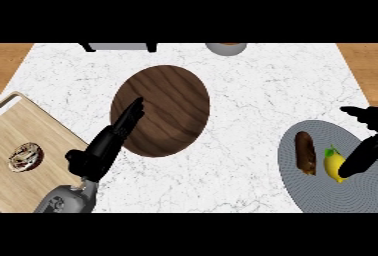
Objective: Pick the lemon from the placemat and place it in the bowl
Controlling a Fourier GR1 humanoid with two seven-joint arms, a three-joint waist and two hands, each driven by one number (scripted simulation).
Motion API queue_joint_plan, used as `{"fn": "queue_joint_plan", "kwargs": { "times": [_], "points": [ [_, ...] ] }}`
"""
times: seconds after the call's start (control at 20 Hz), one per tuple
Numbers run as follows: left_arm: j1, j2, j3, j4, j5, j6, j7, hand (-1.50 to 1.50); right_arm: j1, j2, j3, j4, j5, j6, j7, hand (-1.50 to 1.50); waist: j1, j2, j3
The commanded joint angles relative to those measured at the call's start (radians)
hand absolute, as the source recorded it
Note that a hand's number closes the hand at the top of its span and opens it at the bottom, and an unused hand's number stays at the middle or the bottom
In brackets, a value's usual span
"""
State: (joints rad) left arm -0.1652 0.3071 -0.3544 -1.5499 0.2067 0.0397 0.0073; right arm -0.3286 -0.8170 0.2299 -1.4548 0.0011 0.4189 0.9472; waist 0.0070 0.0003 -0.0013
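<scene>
Two hands show over a white marble counter [244, 120]. Far left there's a pale wood cutting board [33, 150] w/ a glazed donut [25, 157] lying on it, near the board's left side.

Next over, the left hand [111, 140] comes up from the lower edge on a grey forearm. Fingers [133, 111] straight and together, pointing up & to the right, tips overlapping the left rim of the dark wooden bowl [166, 107]. It holds nothing. The bowl sits approx. mid-counter, nothing inside it.

At the top edge: part of a dark-legged grey appliance [118, 47] top left, and a bit of a grey round vessel [226, 48] top centre, both cut off.

Right side, a grey round placemat [303, 185] runs off the edge. On it a dark brown oblong pastry [306, 152] lies lengthwise, and just beside it to the right is the lemon [334, 165], yellow w/ a small green stem end on top. Lemon's on the mat, well apart from the bowl.

The right hand [362, 152] is at the far right edge, spread wide: one dark finger comes down against the lemon's right side, the rest reach out higher up, apart from it. Not closed round the fruit.
</scene>
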Motion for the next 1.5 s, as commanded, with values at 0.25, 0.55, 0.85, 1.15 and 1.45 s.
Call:
{"fn": "queue_joint_plan", "kwargs": {
  "times": [0.25, 0.55, 0.85, 1.15, 1.45],
  "points": [
    [-0.025, -0.037, 0.073, 0.048, -0.016, -0.056, 0.006, 0.00, 0.079, 0.112, 0.040, -0.093, 0.175, -0.032, 0.073, -1.50, -0.010, -0.001, 0.001],
    [0.085, -0.034, 0.051, -0.144, -0.071, -0.037, 0.086, 0.00, 0.121, 0.125, -0.002, -0.112, 0.305, -0.051, -0.005, -1.50, -0.003, -0.002, 0.001],
    [0.013, -0.084, 0.097, -0.005, -0.072, -0.092, 0.030, 0.00, 0.126, 0.177, 0.012, -0.092, 0.457, -0.061, 0.019, -1.50, -0.006, 0.000, 0.001],
    [0.044, -0.095, 0.124, -0.067, -0.119, -0.092, 0.069, 0.00, 0.197, 0.228, -0.032, 0.011, 0.577, -0.126, -0.109, -1.50, -0.005, -0.001, 0.001],
    [0.052, -0.171, 0.106, -0.073, -0.166, -0.085, 0.083, 0.00, 0.219, 0.275, -0.103, 0.037, 0.599, -0.092, -0.149, -1.50, -0.007, -0.001, 0.001]
  ]
}}
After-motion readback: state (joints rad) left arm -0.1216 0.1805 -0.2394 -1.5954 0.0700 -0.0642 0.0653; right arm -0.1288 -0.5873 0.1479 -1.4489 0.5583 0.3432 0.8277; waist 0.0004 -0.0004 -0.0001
